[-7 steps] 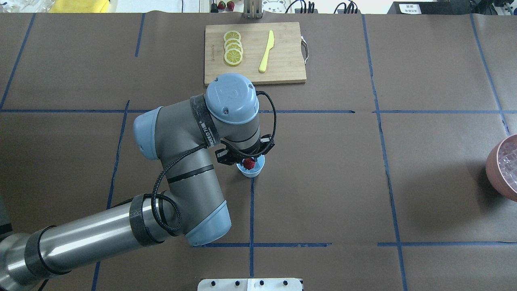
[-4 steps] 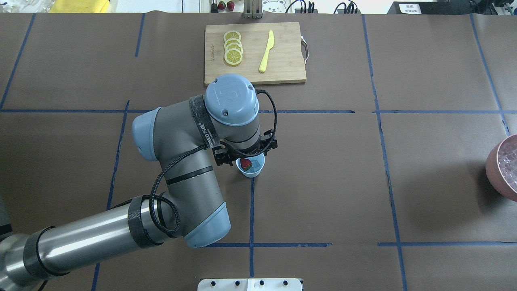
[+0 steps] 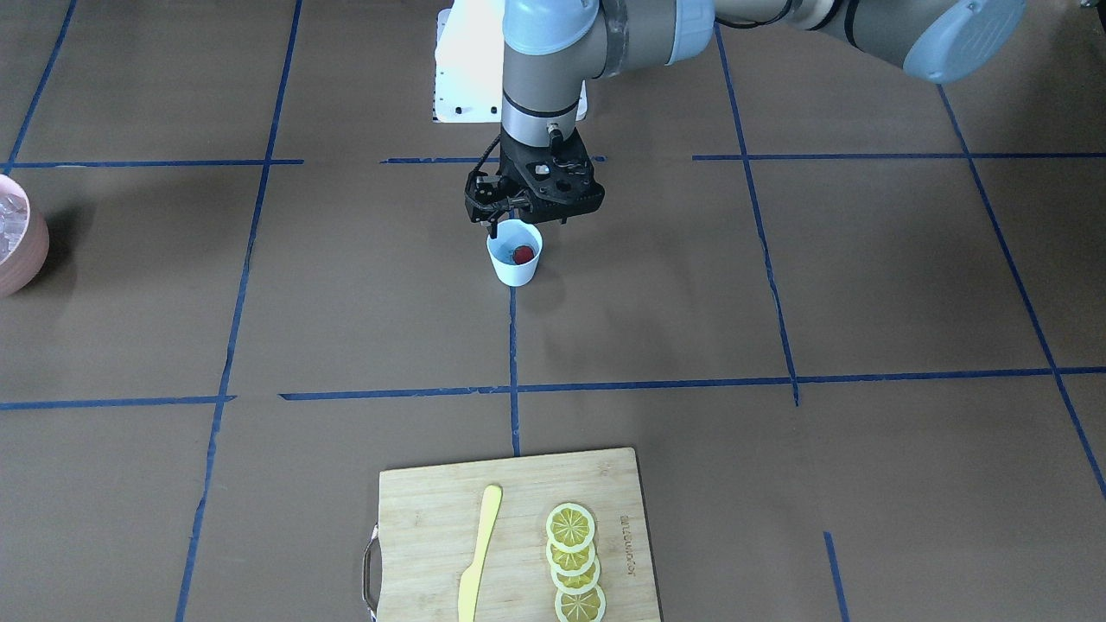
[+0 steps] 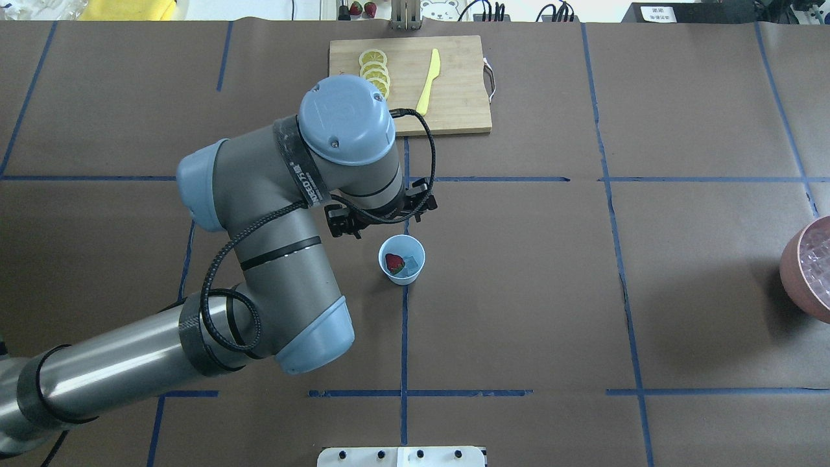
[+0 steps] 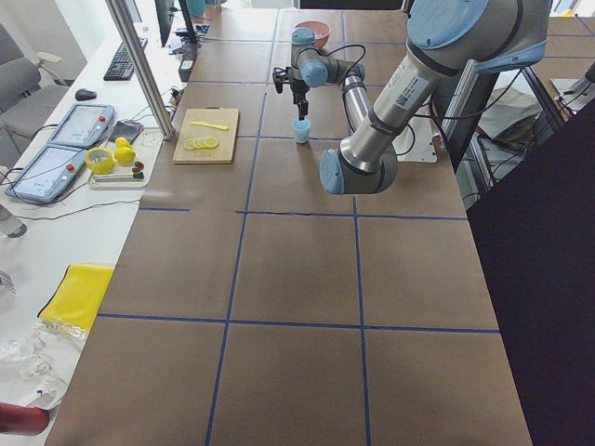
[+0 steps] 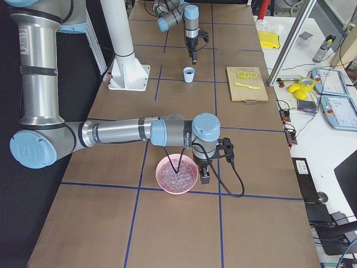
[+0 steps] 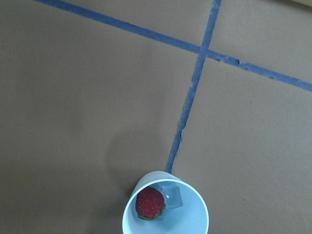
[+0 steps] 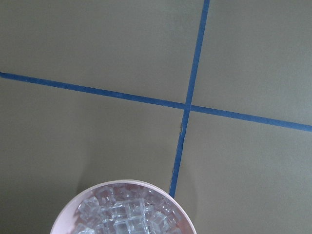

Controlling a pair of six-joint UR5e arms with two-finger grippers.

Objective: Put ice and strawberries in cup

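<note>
The pale blue cup (image 4: 402, 272) stands mid-table on a blue tape line. Inside it lie a red strawberry (image 4: 393, 262) and one clear ice cube (image 4: 410, 264); the left wrist view shows the strawberry (image 7: 149, 203) touching the ice (image 7: 171, 195) within the cup's rim (image 7: 200, 207). My left gripper (image 3: 525, 223) hangs open and empty just above the cup (image 3: 515, 268), toward the robot's side in the front-facing view. My right gripper (image 6: 204, 177) shows only in the exterior right view, beside a pink bowl (image 6: 165, 180) of ice; it is open.
The pink bowl (image 4: 794, 272) heaped with ice cubes (image 8: 126, 214) sits on the right part of the table. A wooden cutting board (image 4: 454, 97) at the far side carries lemon slices (image 4: 373, 61) and a yellow knife (image 4: 428, 81). My left arm's wrist joint (image 4: 347, 120) is clear of the board.
The strawberry left the left gripper and now lies in the cup. The left gripper has since lifted and drawn away from over the cup toward the far side.
</note>
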